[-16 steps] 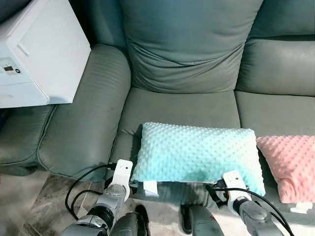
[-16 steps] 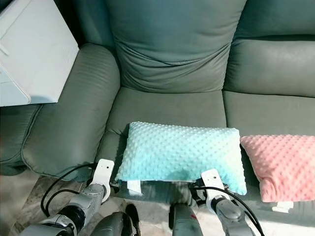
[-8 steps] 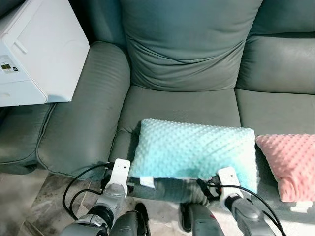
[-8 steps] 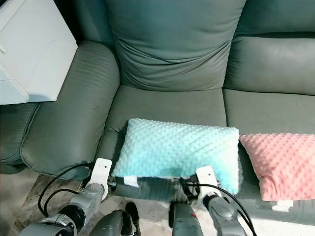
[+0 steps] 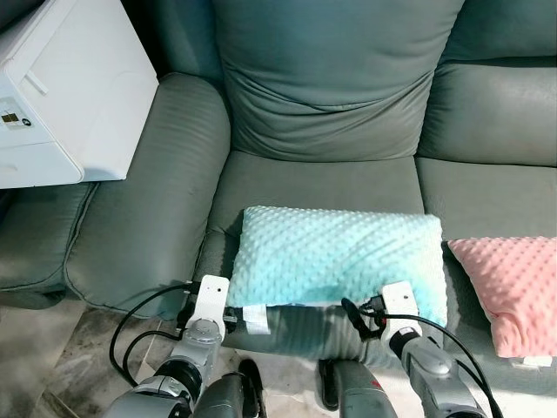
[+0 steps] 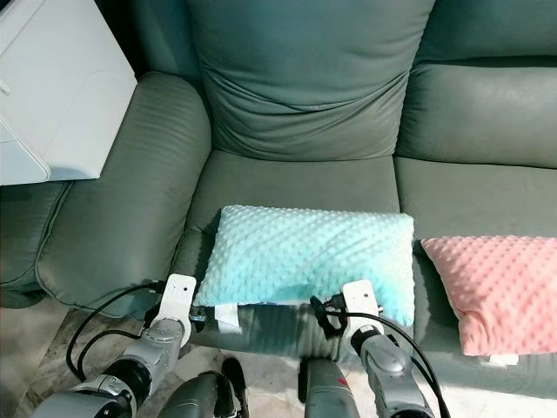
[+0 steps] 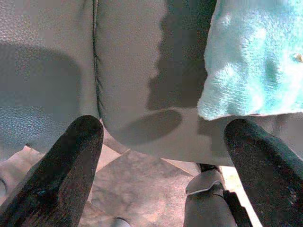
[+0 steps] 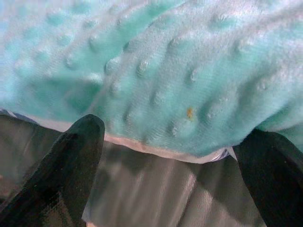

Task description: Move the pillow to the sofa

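A turquoise dotted pillow (image 5: 335, 257) lies flat on the grey-green sofa's left seat cushion (image 5: 313, 185), its near edge close to the seat's front. My left gripper (image 5: 230, 315) sits just under the pillow's near left corner, beside its white tag. In the left wrist view the left gripper (image 7: 163, 156) is open, with the pillow corner (image 7: 255, 56) ahead of it and off to one side. My right gripper (image 5: 364, 317) is at the near right edge. The right wrist view shows the right gripper (image 8: 170, 163) open too, the pillow (image 8: 156, 61) lying just beyond its fingertips.
A pink dotted pillow (image 5: 509, 283) lies on the right seat, close beside the turquoise one. A white box-like appliance (image 5: 61, 96) stands over the left armrest (image 5: 148, 200). The back cushion (image 5: 331, 78) rises behind. Marbled floor (image 5: 61, 383) runs in front of the sofa.
The turquoise pillow has gone farther onto the seat and a little left, so the seat's front now shows below it. Both arms have followed it forward.
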Motion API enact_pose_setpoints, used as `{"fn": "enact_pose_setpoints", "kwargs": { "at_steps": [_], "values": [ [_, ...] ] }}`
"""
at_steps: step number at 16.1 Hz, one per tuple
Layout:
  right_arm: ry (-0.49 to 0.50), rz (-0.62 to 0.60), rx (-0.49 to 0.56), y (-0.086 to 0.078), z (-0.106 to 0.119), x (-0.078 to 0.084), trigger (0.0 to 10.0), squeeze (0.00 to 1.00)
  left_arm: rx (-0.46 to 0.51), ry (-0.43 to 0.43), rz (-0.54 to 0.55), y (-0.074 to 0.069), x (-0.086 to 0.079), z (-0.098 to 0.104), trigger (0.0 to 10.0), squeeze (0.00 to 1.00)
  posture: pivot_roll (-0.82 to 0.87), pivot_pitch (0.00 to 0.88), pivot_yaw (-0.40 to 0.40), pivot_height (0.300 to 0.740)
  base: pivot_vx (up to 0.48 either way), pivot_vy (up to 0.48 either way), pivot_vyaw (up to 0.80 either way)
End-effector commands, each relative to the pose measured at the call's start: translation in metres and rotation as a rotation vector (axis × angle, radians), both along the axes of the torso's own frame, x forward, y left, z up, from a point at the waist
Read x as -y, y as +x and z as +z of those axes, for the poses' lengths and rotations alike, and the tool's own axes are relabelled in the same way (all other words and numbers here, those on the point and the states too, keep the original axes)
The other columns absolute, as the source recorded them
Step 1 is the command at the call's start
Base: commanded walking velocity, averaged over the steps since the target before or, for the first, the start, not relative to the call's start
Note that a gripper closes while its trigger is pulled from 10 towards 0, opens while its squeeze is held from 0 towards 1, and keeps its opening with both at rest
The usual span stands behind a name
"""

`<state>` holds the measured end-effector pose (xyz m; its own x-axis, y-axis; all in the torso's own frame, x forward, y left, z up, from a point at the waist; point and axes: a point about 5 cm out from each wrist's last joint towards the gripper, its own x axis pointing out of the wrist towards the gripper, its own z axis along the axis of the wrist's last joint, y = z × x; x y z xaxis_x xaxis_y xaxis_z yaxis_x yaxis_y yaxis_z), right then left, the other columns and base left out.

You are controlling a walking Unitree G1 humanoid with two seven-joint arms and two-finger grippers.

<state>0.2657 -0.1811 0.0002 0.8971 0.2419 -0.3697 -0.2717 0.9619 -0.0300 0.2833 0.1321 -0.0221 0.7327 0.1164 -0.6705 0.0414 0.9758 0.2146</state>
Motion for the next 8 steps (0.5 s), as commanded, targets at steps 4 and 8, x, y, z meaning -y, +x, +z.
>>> {"fn": "enact_pose_setpoints", "kwargs": {
  "at_steps": [4,8],
  "values": [
    [0.089,-0.035,0.02,0.006,0.002,-0.014,10.0,0.0,0.015,0.026,0.065,-0.004,-0.007,-0.003,10.0,0.0,-0.17,0.34,0.114,0.74,0.0,0.0,0.0],
    [0.149,-0.018,0.048,0.013,0.011,-0.031,10.0,0.0,0.063,0.014,0.105,0.003,-0.007,0.004,10.0,0.0,-0.17,0.342,0.111,0.74,0.0,0.0,0.0]
  ]
}}
